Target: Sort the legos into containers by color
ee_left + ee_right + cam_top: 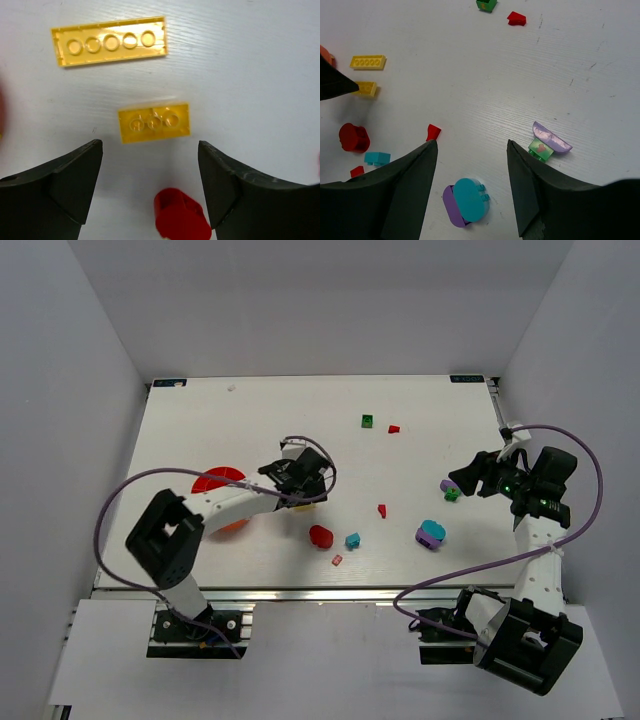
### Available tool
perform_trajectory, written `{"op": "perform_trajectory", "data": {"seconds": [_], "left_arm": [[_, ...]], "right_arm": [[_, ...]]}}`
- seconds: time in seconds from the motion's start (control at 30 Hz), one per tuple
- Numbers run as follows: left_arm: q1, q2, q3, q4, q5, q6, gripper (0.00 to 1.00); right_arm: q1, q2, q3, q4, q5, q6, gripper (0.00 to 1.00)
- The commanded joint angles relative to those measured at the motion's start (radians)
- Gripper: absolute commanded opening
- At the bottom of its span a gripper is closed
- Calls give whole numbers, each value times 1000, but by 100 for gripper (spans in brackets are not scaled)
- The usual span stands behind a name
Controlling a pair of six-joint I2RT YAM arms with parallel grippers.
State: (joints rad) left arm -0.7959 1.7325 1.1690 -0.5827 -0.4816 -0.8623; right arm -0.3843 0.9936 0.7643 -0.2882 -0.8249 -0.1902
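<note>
I am lining up a pick on the short yellow lego (154, 122), lying flat on the table (260, 75) just ahead of my left hand (150, 150), the long yellow lego (109, 41) beyond it. That hand is pointing down at a slant, jaws wide and empty. Next, I judge, I am needing to nudge forward, drop around it and close. My right hand (472, 150) is hovering open near the purple-and-green lego (465, 202).
</note>
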Motion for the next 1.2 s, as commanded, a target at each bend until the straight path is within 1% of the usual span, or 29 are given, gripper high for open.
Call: {"op": "perform_trajectory", "data": {"seconds": [0.0,0.03,0.1,0.13,0.17,0.2,0.23,0.27,0.3,0.37,0.4,0.43,0.6,0.67,0.77,0.87,0.97,1.17], "left_arm": [[-5,-154,-77,216,102,233,88],[-5,-166,-86,227,118,296,90],[4,-179,-94,231,173,357,92],[4,-172,-89,233,208,446,92],[14,-162,-71,231,243,494,92],[14,-125,-56,204,299,576,91],[14,-101,-34,184,319,616,90],[14,-75,-11,160,334,655,86],[14,-45,41,103,363,724,77],[14,33,89,54,386,794,66],[14,50,122,16,391,825,56],[14,76,129,11,397,901,52],[14,81,138,35,388,1009,53],[14,94,149,29,339,1023,59],[4,107,176,9,282,1054,63],[-6,95,169,26,293,1083,68],[-6,91,144,50,287,1112,70],[3,136,158,21,310,1183,69]], "right_arm": [[-7,-15,26,23,-8,6,63],[-10,-16,26,23,-10,6,63],[-10,-15,24,24,-11,9,63],[-10,-13,24,23,-13,8,63],[-10,-13,24,23,-13,9,63],[-10,-12,23,23,-14,11,63],[-11,-12,24,23,-16,12,63],[-10,-12,24,23,-16,14,63],[-11,-10,23,24,-16,12,63],[-13,-10,23,24,-16,12,63],[-16,-12,23,24,-16,12,63],[-18,-10,21,24,-14,12,63],[-21,-6,20,24,-20,12,63],[-19,-4,21,23,-20,14,63],[-21,-3,21,23,-20,11,63],[-22,-3,20,23,-20,12,63],[-24,-3,18,24,-19,11,63],[-24,2,18,26,-22,14,63]]}}
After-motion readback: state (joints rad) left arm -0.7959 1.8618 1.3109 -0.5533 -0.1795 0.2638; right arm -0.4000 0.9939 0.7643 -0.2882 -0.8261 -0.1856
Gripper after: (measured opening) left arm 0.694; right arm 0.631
